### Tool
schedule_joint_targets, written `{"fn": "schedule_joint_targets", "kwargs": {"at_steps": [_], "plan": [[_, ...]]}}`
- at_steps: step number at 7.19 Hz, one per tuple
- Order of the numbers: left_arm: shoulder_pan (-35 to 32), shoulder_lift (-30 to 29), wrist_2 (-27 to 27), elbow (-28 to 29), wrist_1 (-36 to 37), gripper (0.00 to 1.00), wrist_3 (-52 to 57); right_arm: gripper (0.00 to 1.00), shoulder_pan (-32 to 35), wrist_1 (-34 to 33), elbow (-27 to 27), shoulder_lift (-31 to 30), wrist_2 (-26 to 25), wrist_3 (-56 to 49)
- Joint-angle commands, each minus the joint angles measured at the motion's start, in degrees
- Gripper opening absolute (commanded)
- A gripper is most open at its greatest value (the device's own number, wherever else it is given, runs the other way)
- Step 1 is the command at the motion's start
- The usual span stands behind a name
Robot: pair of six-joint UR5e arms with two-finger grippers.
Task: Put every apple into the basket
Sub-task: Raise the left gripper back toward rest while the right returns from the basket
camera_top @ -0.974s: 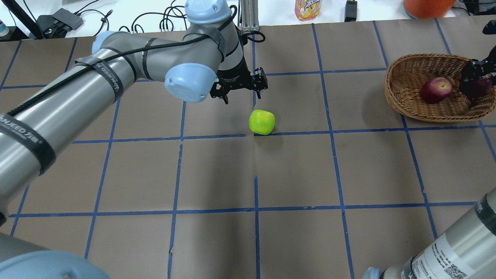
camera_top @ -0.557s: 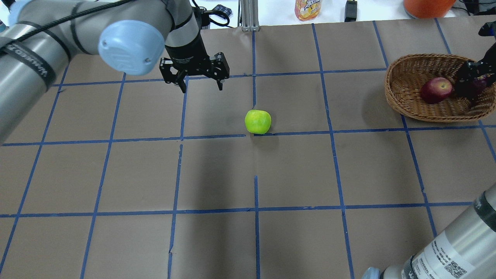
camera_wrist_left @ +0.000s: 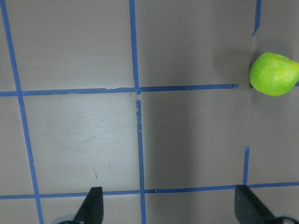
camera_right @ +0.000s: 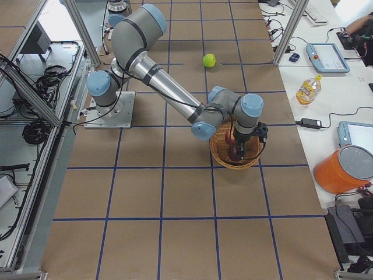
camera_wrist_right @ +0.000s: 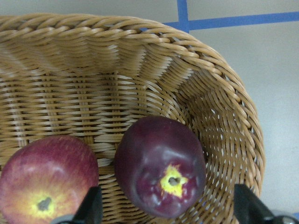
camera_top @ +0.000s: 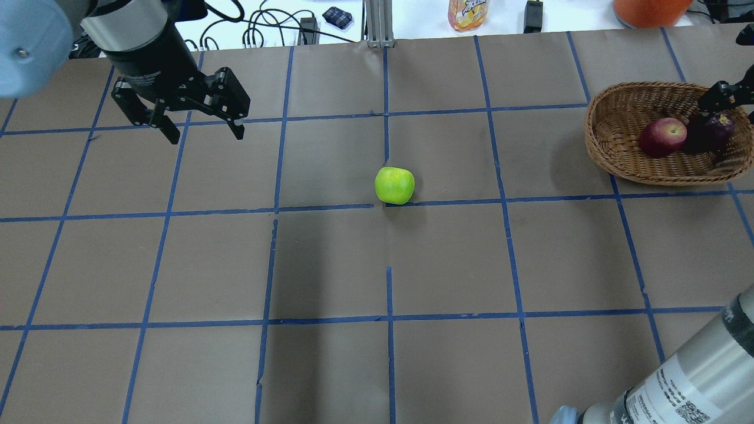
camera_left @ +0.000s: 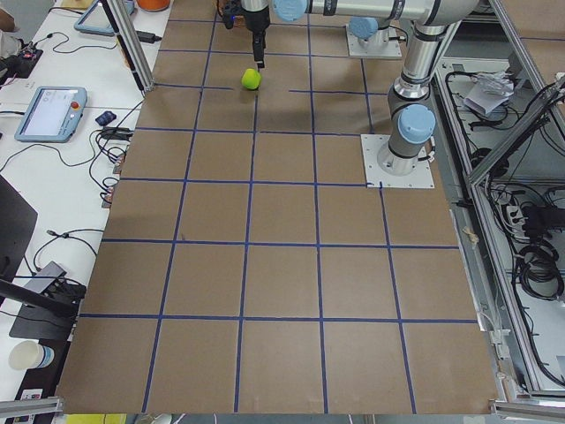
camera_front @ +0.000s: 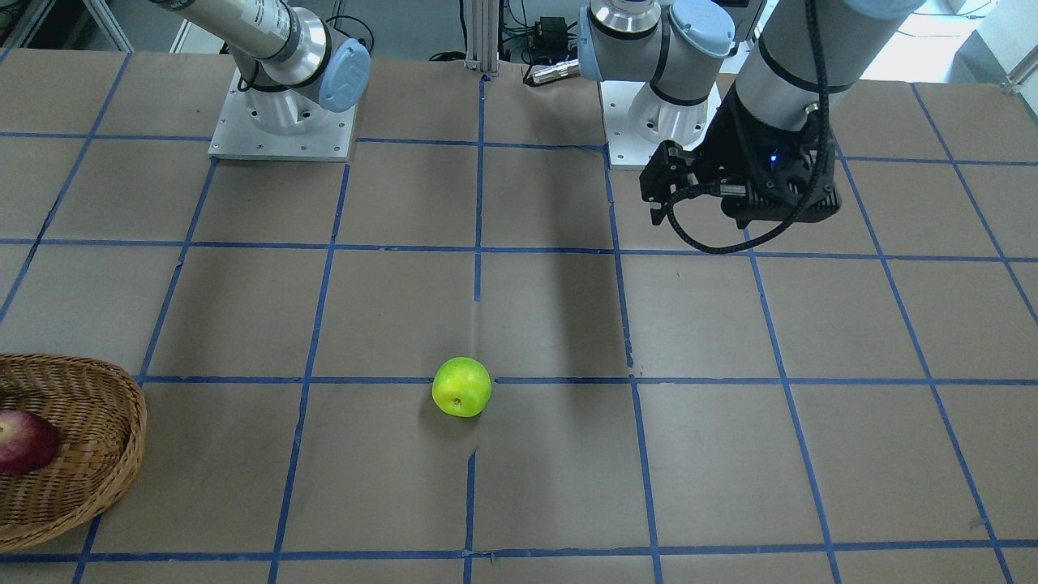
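Hovering at ten o'clock: left gripper (camera_top: pixel 206 136), fingers spread, empty. Glossy round yellow-green apple (camera_top: pixel 394 185) lay on papered table (camera_top: pixel 447 265) at its four o'clock, well apart. Woven wicker basket (camera_top: pixel 591 126), two o'clock, held red apple (camera_top: pixel 662 136) and maroon apple (camera_top: pixel 713 131); right gripper (camera_wrist_right: pixel 169 210) spread above.

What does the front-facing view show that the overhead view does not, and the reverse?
Only the front-facing view shows the arms' base plates on the table. Only the overhead view shows the purple apple in the basket, the right gripper above it, and a bottle beyond the table. Both show the green apple alone on the table, the red apple in the basket, and the left gripper.
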Motion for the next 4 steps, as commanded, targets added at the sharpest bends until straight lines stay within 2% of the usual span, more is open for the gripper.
{"fn": "schedule_joint_targets", "kwargs": {"at_steps": [1, 2, 3, 4], "plan": [[0.5, 2.7, 3.0, -1.4, 0.2, 1.00, -0.6, 1.00, 2.0, 12.0, -0.6, -7.8, 0.3, 4.1], [0.4, 2.4, 3.0, -3.7, 0.8, 1.00, -0.6, 1.00, 7.8, 15.9, -0.6, -10.2, 0.3, 13.2], [0.9, 1.0, 2.7, -3.2, 4.7, 1.00, -0.6, 1.00, 15.4, 18.9, -0.2, -11.6, 0.6, 24.4], [0.8, 0.4, 3.0, -2.9, 4.9, 1.00, -0.6, 1.00, 22.3, 19.4, -0.2, -11.8, 2.7, 35.0]]}}
